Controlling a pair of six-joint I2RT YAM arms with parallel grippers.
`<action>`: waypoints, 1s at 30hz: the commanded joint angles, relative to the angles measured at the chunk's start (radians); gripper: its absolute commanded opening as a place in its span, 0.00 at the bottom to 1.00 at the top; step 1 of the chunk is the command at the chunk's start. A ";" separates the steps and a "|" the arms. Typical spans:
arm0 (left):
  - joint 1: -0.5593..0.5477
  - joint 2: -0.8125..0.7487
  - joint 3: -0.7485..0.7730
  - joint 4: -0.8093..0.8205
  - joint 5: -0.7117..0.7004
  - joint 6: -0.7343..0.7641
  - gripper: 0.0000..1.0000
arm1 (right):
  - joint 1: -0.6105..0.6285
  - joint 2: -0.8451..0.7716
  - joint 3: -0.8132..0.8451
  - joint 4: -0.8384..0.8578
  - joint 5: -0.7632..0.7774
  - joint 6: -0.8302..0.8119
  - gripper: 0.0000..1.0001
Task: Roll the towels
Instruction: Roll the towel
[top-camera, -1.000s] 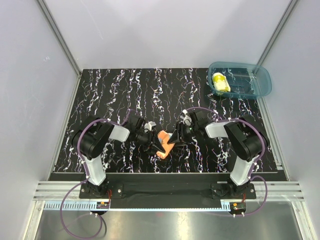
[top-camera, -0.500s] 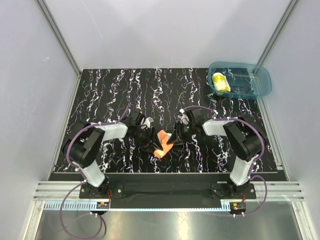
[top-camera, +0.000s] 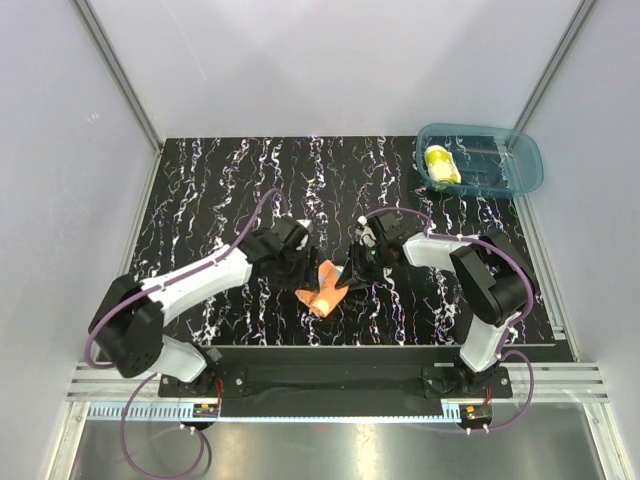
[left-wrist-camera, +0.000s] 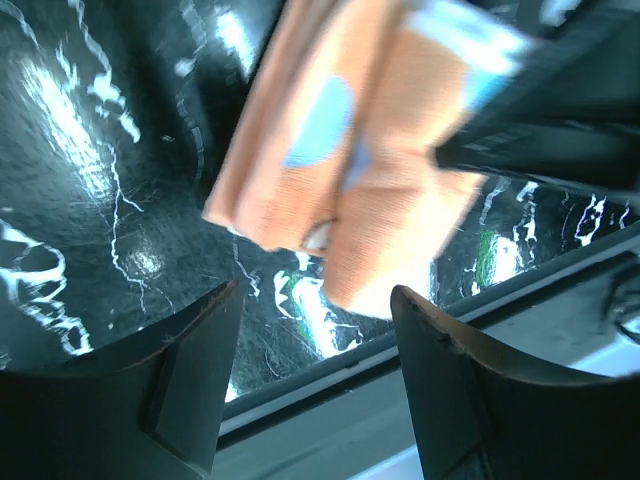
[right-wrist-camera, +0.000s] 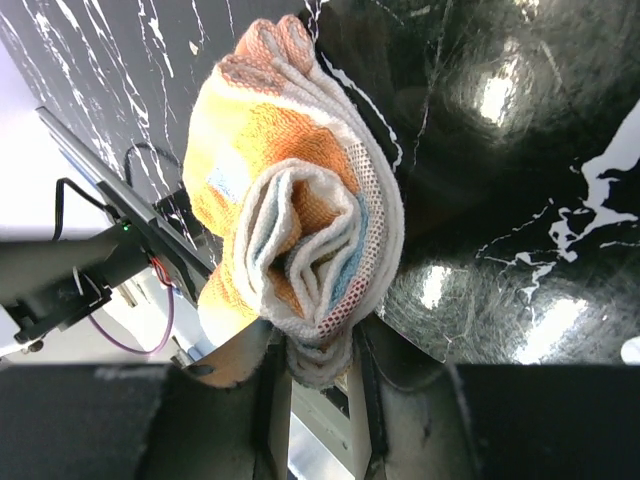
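Note:
The orange towel (top-camera: 323, 288) with light-blue and white patches lies partly rolled near the table's front middle. My right gripper (top-camera: 346, 279) is shut on its rolled end; in the right wrist view the towel (right-wrist-camera: 290, 200) bulges out above the gripper (right-wrist-camera: 318, 375). My left gripper (top-camera: 303, 277) is open just left of the towel; in the left wrist view the towel (left-wrist-camera: 350, 170) hangs beyond the gripper (left-wrist-camera: 315, 300), not between the fingers. The yellow towel (top-camera: 441, 165) lies bundled in the teal bin (top-camera: 515, 172).
The teal bin stands at the table's far right corner. The black marbled table (top-camera: 220, 190) ends in a metal rail (top-camera: 320, 352) just in front of the towel. Grey walls close in on both sides.
My left arm has swung its elbow out to the left and stretched, with its gripper still beside the towel. The towel's left end has spread slightly to the left. My right gripper has closed on the towel.

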 joint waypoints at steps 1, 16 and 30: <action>-0.107 -0.078 0.082 -0.037 -0.265 0.039 0.66 | 0.016 -0.037 0.043 -0.069 0.049 -0.023 0.21; -0.415 0.100 0.184 0.000 -0.468 0.084 0.63 | 0.036 -0.016 0.124 -0.158 0.069 -0.045 0.20; -0.426 0.286 0.155 0.046 -0.538 0.102 0.64 | 0.038 0.000 0.141 -0.184 0.070 -0.062 0.19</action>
